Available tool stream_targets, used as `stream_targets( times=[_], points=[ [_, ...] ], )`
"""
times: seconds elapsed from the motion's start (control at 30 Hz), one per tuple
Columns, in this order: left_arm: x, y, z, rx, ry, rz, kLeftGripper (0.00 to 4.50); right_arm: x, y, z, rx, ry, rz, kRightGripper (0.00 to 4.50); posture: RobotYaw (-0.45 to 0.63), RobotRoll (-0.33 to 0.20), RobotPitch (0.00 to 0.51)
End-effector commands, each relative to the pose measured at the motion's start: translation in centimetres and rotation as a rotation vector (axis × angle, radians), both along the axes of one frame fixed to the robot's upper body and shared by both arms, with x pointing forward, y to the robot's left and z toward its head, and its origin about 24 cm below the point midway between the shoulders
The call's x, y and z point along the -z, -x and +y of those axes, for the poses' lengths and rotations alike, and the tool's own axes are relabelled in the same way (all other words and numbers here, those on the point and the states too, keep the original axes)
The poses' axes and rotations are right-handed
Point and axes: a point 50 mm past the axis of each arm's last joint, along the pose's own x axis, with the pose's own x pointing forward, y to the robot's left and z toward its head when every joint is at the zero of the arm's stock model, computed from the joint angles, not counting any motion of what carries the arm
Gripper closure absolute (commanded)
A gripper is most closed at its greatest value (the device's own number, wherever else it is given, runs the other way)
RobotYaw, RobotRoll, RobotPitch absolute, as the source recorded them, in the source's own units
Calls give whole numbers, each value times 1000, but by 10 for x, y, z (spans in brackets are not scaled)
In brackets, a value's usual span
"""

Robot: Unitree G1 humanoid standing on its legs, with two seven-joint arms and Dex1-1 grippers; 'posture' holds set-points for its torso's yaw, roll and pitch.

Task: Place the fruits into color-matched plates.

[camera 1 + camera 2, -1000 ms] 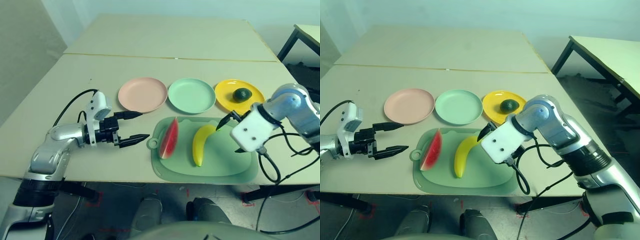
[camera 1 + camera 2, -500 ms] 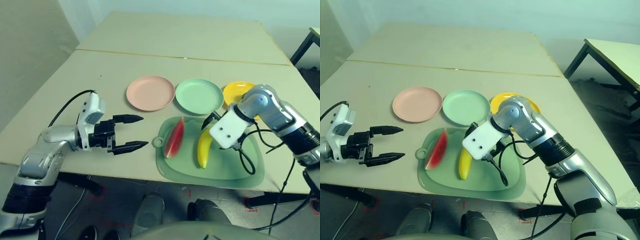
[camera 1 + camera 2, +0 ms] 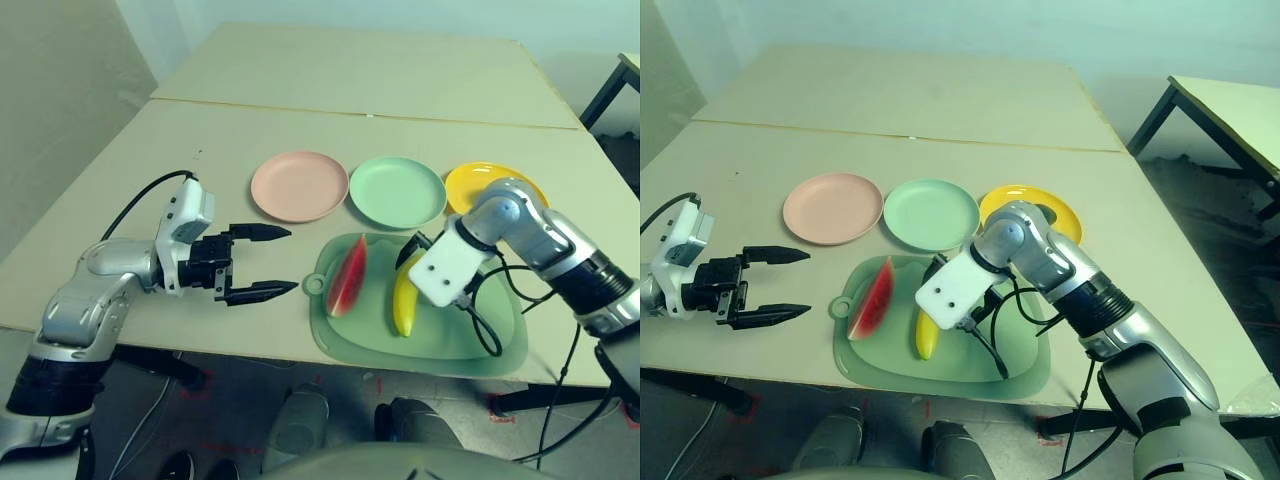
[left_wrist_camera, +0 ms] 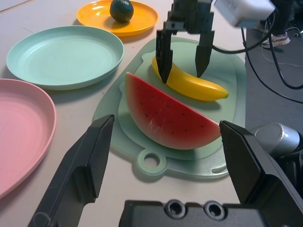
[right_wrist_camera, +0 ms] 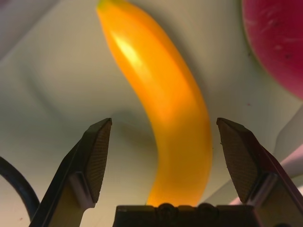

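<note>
Banana [image 5: 182, 123] looks light, smooth, perhaps slippery; I'd pinch its middle with my right gripper [image 5: 164, 122], fingers apart.

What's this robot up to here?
It is sorting toy fruit onto plates of matching color. The right tool is over the banana, open on either side of it but not gripping it. The left tool is open and empty beside the mat. The watermelon also lies on the mat, and the avocado sits on the yellow plate.
</note>
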Motion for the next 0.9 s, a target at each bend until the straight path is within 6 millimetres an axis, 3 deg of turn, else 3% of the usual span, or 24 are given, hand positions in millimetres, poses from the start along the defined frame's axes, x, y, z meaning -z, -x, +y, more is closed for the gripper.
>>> stream_targets(
  times=[0.03, 0.23, 0.43, 0.53, 0.63, 0.77, 0.9],
  points=[
    [1, 1, -3, 5, -12, -11, 0, 14, -2, 2, 20, 22, 3, 658, 201, 0, 102],
    [1, 2, -2, -2, -13, -13, 0, 13, -4, -11, 50, 67, 13, 2739, 197, 0, 100],
    [2, -2, -1, -22, -3, -24, 0, -7, -8, -29, 117, 58, 52, 2804, 178, 0, 94],
    [-2, -7, 4, -76, 55, -37, 0, -28, -18, -43, 201, 28, 36, 2804, 171, 0, 91],
    [-2, -8, 7, -92, 51, -37, 0, -52, -34, -56, 309, -16, 19, 2804, 163, 0, 86],
    [2, -9, 9, -91, 41, -28, 0, -80, -59, -58, 485, -175, 67, 2804, 150, 0, 81],
    [2, -11, 6, -86, 40, -32, 0, -86, -85, -50, 605, -302, 49, 2804, 157, 0, 82]
  ],
)
